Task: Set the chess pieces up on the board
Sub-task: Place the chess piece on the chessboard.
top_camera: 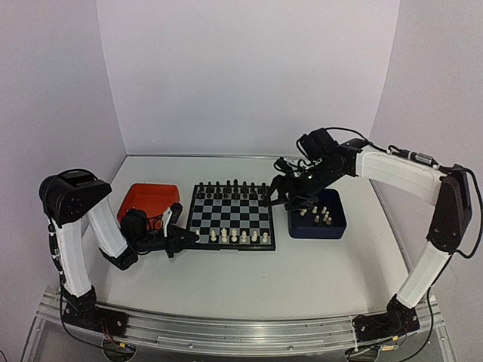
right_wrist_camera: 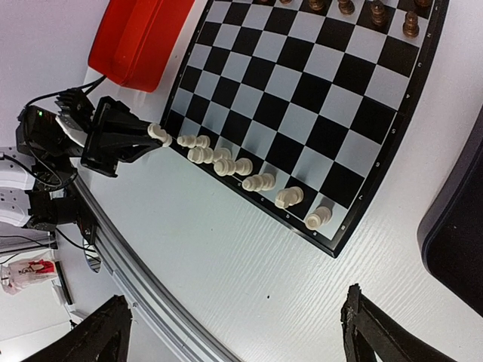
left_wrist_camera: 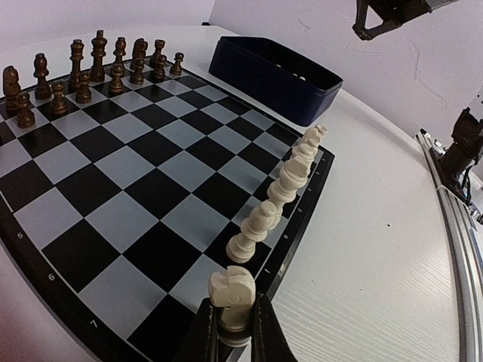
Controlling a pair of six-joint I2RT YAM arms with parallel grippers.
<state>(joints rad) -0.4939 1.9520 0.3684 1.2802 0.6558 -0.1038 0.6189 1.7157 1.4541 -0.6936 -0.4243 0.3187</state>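
Note:
The board (top_camera: pixel 230 213) lies mid-table, with black chessmen (top_camera: pixel 230 185) along its far rows. Several cream-white pieces (top_camera: pixel 244 237) stand in a row on its near edge, also seen in the left wrist view (left_wrist_camera: pixel 290 177) and the right wrist view (right_wrist_camera: pixel 256 181). My left gripper (left_wrist_camera: pixel 234 320) is shut on a white knight (left_wrist_camera: pixel 232 290) at the board's near-left corner (top_camera: pixel 183 238). I cannot tell whether its base touches the board. My right gripper (top_camera: pixel 290 197) is open and empty, hovering high between the board's right edge and the blue tray; its fingers (right_wrist_camera: pixel 98 335) stand wide apart.
A dark blue tray (top_camera: pixel 317 232) right of the board holds several white pieces (top_camera: pixel 323 217). An orange tray (top_camera: pixel 147 200) sits left of the board, beside my left arm. The metal rail (top_camera: pixel 226 339) runs along the table's near edge.

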